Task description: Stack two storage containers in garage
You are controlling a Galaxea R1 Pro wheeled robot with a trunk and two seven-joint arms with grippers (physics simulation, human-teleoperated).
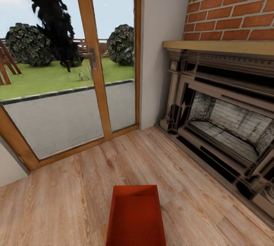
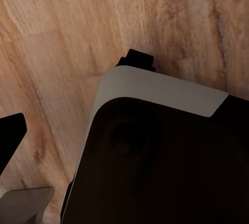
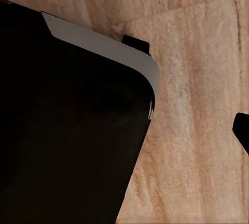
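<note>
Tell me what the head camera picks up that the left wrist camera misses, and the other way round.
Head view alone: one orange-red storage container low in the frame, open top facing up, a glass door with a wooden frame looking onto a lawn and bushes, and a brick fireplace at right. Left wrist view alone: a close dark body with a pale rounded edge, part of the robot itself by the look of it. Shared by both: the light wood plank floor.

Storage container [image 1: 136, 215] cut off by bottom edge (near end unseen); fireplace [image 1: 224, 124] cropped right.
</note>
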